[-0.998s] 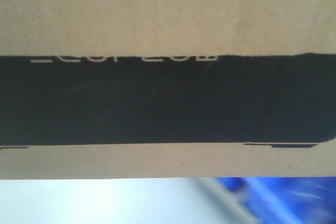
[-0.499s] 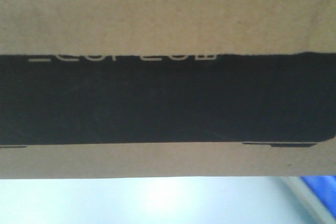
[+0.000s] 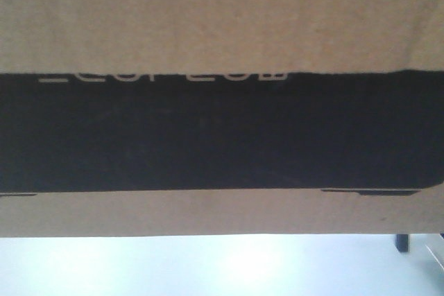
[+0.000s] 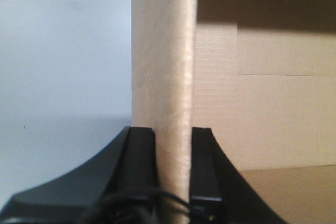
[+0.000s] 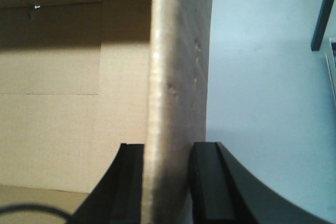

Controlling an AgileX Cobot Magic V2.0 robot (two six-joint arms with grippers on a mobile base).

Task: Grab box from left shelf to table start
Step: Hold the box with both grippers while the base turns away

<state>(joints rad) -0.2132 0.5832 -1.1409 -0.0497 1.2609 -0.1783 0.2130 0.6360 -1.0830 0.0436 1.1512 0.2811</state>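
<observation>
Box (image 3: 222, 19) close against the front camera, filling most of that view, black panel (image 3: 222, 129) across the middle, white lettering (image 3: 159, 75) along its top edge, too blurred to read. Off the shelf by the look of it, carried between both arms above a pale surface (image 3: 139, 268); desk or floor, cannot tell. Left hand (image 4: 173, 132) pinching an upright cardboard wall, one pad inside the open carton, one outside. Right hand (image 5: 168, 145) clamped likewise on the opposite wall. Gripped at two opposite sides, probably to keep so wide a carton level and stop it swinging. Thin walls for bearing weight, so some risk of bending or slipping. Likely next: lowering onto the desk, then letting go.
</observation>
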